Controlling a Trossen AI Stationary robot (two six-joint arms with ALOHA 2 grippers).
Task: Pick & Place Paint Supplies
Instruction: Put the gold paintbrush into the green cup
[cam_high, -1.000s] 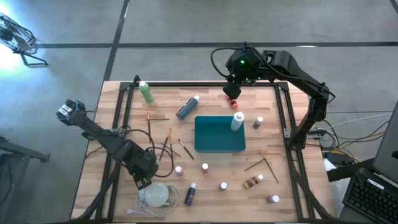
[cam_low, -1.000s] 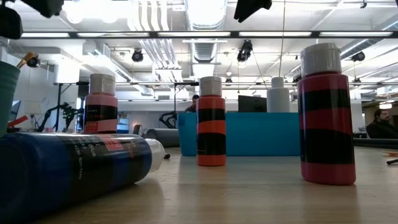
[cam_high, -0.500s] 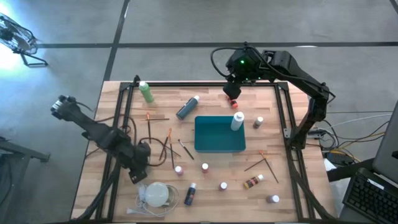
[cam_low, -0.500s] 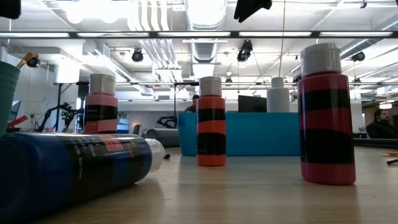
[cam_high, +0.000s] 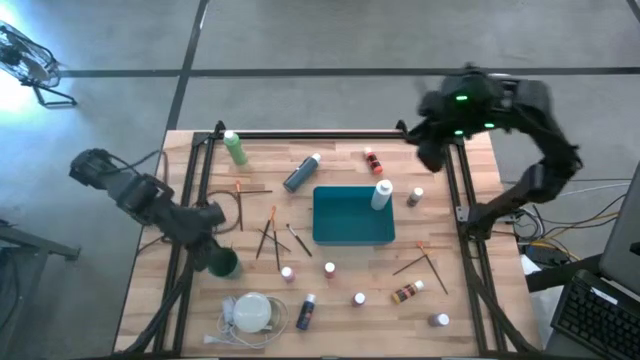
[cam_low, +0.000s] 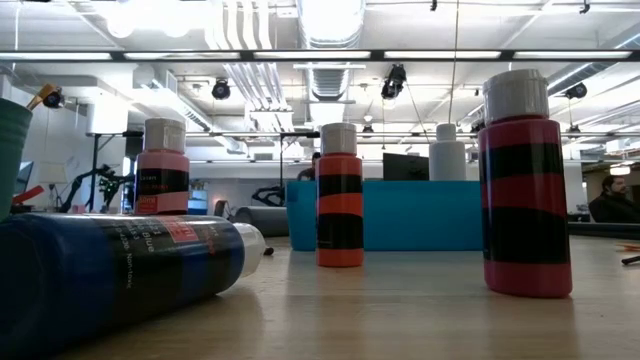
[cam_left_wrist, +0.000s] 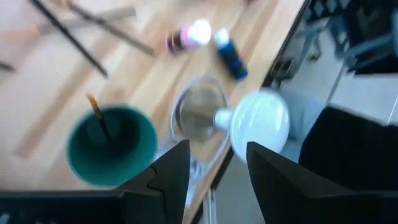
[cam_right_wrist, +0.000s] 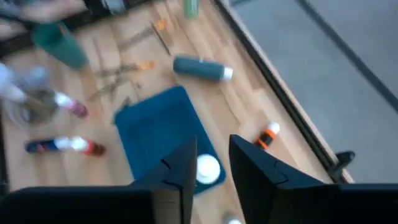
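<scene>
Paint bottles and thin brushes (cam_high: 270, 238) lie scattered on the wooden table around a teal tray (cam_high: 352, 216). A red bottle (cam_high: 372, 160) lies on its side near the far edge, and a white bottle (cam_high: 381, 194) stands at the tray's right rim. A green cup (cam_high: 224, 264) stands near the left edge with a brush (cam_left_wrist: 98, 115) leaning inside it. My left gripper (cam_left_wrist: 214, 171) hangs open above and beside the cup, with nothing between its fingers. My right gripper (cam_right_wrist: 212, 168) is nearly closed and raised over the far right corner, with nothing in it.
A white disc with a cord (cam_high: 250, 312) and a clear piece (cam_left_wrist: 198, 115) lie at the near left. A black frame rail (cam_high: 455, 190) runs along the table's sides. Bottles stand along the near edge (cam_high: 359, 298); a grey-blue one (cam_high: 301, 172) and a green one (cam_high: 236, 148) lie at the far left.
My left gripper has risen and drawn back from the white disc toward the table's far edge, uncovering the green cup. My right gripper has swung away from the red bottle toward the far right corner; the bottle stays lying near the far edge.
</scene>
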